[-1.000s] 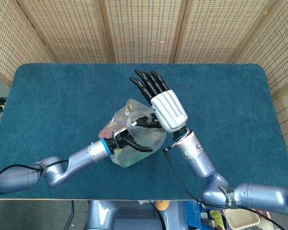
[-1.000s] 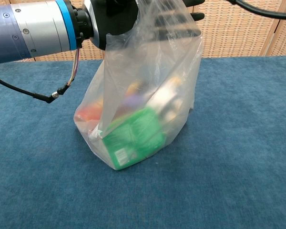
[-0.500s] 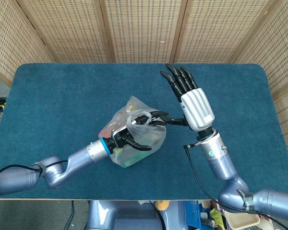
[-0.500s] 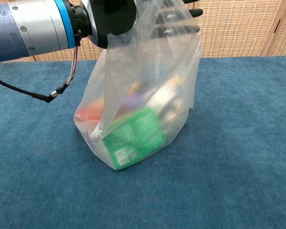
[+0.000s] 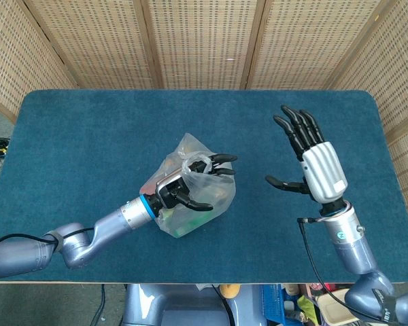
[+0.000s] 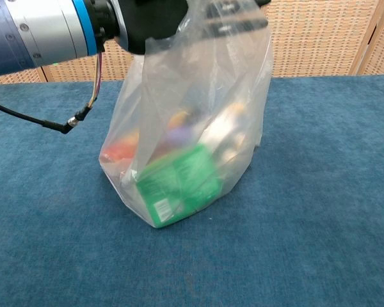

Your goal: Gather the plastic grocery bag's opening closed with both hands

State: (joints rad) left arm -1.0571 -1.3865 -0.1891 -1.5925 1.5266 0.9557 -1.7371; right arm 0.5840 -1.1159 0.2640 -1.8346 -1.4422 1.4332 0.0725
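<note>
A clear plastic grocery bag [image 5: 190, 197] [image 6: 192, 141] stands on the blue table, with a green packet [image 6: 179, 185] and red and orange items showing through it. My left hand [image 5: 183, 187] [image 6: 153, 19] grips the gathered top of the bag, the plastic bunched over its fingers. My right hand [image 5: 313, 159] hovers well to the right of the bag, fingers spread, palm turned toward the bag, holding nothing. The chest view does not show my right hand.
The blue table [image 5: 88, 136] stretches to all sides of the bag. Wicker screens [image 5: 204, 41] wall the back and sides. A thin black cable [image 6: 45, 125] hangs under my left forearm.
My right hand has left the bag's top and swung away to the right, fingers spread. My left hand keeps its hold on the gathered plastic and the bag has barely shifted.
</note>
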